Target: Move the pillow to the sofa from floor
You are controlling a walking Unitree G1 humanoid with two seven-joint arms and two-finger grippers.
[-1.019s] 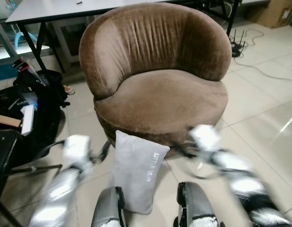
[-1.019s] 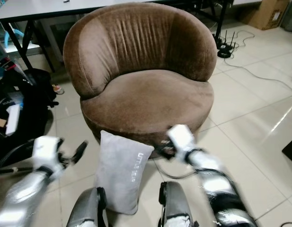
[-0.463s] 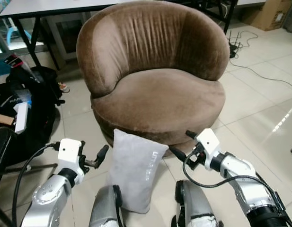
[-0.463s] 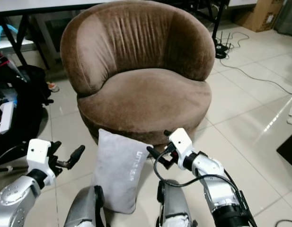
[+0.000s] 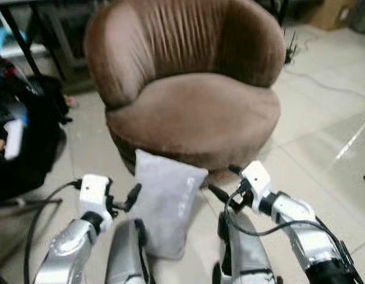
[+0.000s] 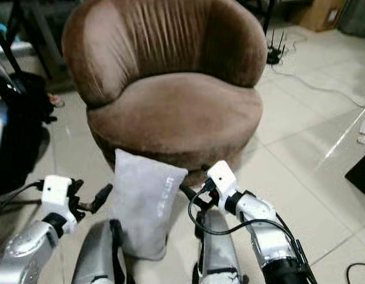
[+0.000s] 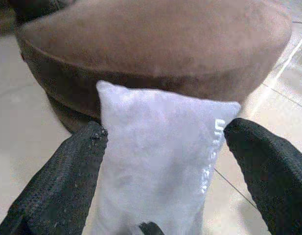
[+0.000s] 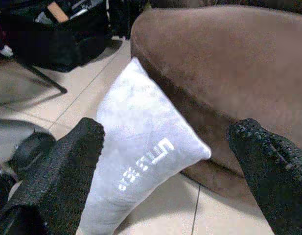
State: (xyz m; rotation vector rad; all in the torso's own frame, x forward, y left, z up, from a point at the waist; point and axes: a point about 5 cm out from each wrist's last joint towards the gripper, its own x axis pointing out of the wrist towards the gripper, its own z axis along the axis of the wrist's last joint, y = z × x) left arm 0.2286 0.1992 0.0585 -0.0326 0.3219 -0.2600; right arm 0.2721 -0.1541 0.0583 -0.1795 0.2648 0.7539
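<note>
Fingers of both grippers are spread wide, the left gripper (image 5: pixel 133 196) just left of the grey pillow (image 5: pixel 165 201) and the right gripper (image 5: pixel 220 188) just right of it, neither touching. That pillow stands upright on the tiled floor (image 5: pixel 324 148), leaning against the front of the brown sofa (image 5: pixel 194 112)
</note>
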